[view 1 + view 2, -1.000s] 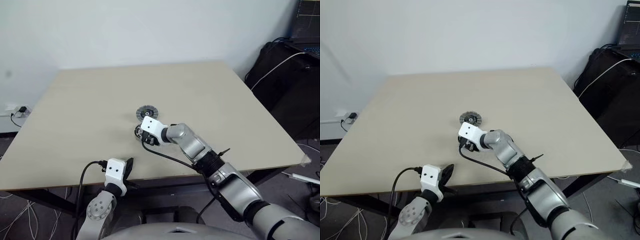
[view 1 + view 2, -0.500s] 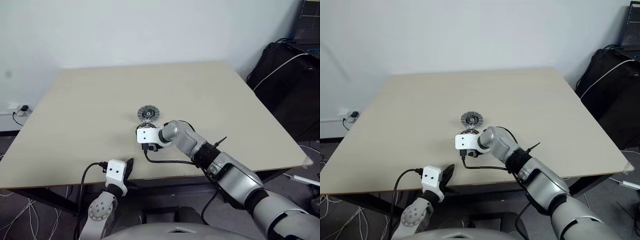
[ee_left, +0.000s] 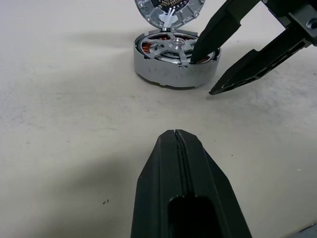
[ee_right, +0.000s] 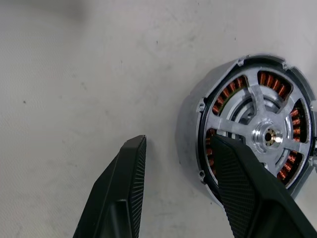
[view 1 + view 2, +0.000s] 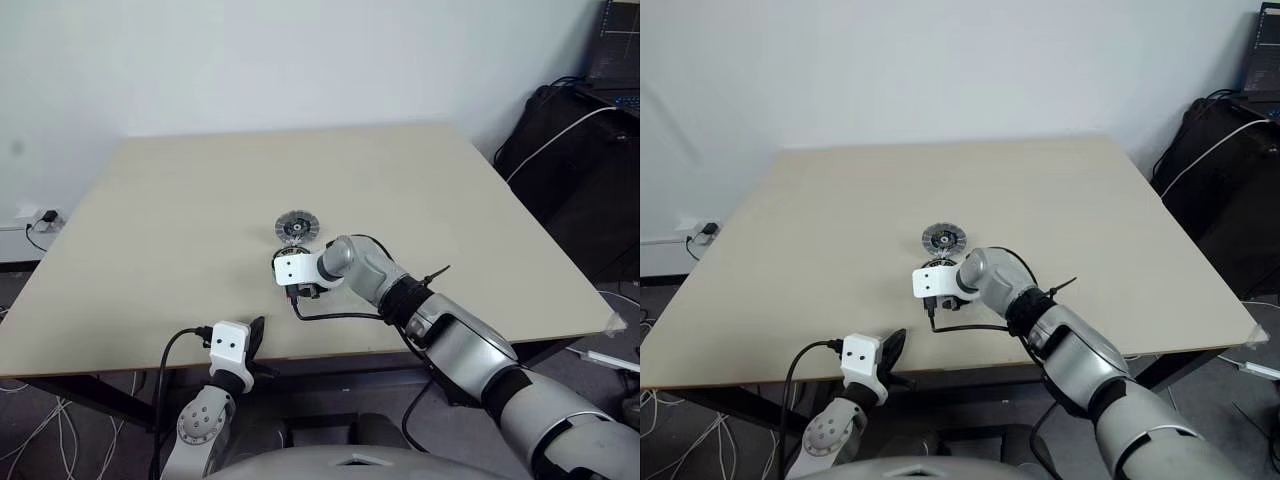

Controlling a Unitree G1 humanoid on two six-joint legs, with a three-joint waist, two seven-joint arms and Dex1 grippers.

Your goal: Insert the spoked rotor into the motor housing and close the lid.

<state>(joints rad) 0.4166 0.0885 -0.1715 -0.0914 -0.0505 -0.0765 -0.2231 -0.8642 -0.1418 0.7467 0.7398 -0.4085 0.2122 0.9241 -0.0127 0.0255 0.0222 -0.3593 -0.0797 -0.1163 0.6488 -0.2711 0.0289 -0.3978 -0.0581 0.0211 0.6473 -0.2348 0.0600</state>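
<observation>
Already spoked rotor (image 4: 257, 131) sits in motor housing (image 3: 174, 74); right gripper (image 3: 208, 74) fingers half open straddling housing wall, nothing gripped, likely seating rotor; lid (image 5: 295, 227) waits beyond on table (image 5: 180, 220); left gripper (image 3: 177, 144) fingers closed, empty.

No text, label, brand, number or sign can be read anywhere in these views.
</observation>
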